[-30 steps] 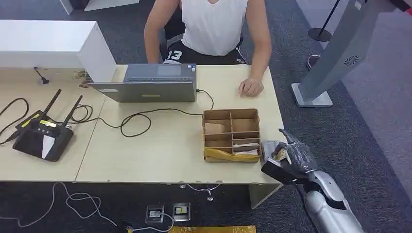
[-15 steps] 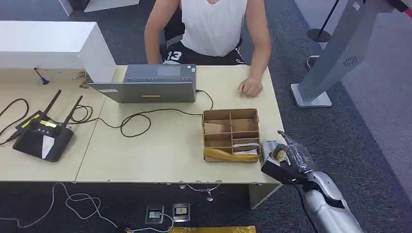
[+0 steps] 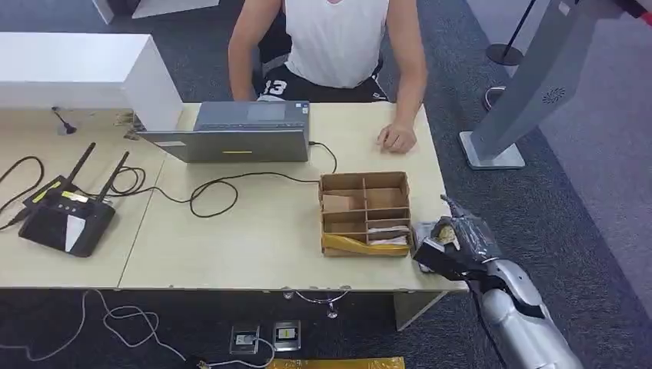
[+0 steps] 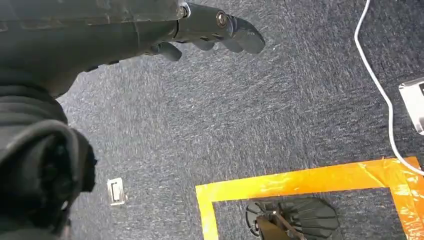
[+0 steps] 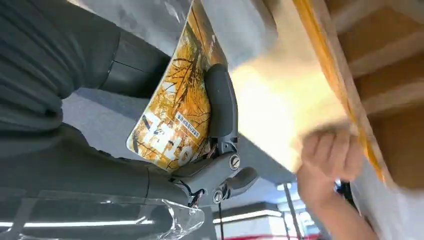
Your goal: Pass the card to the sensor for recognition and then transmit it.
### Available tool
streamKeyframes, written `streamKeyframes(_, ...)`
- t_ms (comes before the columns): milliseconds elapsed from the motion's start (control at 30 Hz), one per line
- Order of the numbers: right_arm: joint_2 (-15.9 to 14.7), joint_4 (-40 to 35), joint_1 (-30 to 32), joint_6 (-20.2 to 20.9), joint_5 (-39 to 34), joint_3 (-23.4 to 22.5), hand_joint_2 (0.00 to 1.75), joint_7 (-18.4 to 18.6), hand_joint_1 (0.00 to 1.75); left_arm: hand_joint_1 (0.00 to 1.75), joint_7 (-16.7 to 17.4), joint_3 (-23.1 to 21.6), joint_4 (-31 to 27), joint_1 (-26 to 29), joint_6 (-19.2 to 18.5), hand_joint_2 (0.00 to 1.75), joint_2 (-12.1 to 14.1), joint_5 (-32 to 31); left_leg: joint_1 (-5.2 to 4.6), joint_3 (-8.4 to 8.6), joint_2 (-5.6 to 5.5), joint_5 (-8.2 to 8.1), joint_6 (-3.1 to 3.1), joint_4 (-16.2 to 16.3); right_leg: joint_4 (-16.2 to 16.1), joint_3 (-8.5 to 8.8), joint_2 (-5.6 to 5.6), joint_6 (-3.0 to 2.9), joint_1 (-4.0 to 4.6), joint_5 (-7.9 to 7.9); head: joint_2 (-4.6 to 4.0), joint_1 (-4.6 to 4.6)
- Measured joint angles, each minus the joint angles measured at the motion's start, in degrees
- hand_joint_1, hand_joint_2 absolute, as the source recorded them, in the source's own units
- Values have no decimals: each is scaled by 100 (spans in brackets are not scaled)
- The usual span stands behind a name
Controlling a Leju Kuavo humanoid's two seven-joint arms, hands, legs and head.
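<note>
Your left hand (image 4: pixel 210 31) hangs over the carpet (image 4: pixel 280 120), fingers open, holding nothing. On the table (image 3: pixel 254 238) you have a router (image 3: pixel 65 215), a laptop (image 3: pixel 238 132), then a cardboard tray (image 3: pixel 365 211). A person's hand (image 3: pixel 397 138) rests beyond the tray. Just right of the tray, at the table's edge, your right hand (image 3: pixel 454 242) pinches the card (image 5: pixel 172 120), printed face showing in the wrist view.
</note>
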Motion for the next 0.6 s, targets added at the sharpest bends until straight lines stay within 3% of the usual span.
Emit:
streamKeyframes(300, -92, -90, -1374, 326, -81, -197, 175, -147, 175, 0, 0, -48, 0, -84, -9, 0, -11, -149, 1, 2, 2, 4, -5, 1, 0, 0, 5, 0, 1, 4, 0, 4)
streamKeyframes(600, -31, -35, -2050, 411, 430, -212, 175, -376, 175, 0, 15, -94, 0, -171, -90, 0, -15, -280, 1, -7, 0, 4, -5, 1, 3, -5, 2, 0, 1, 4, 0, 4)
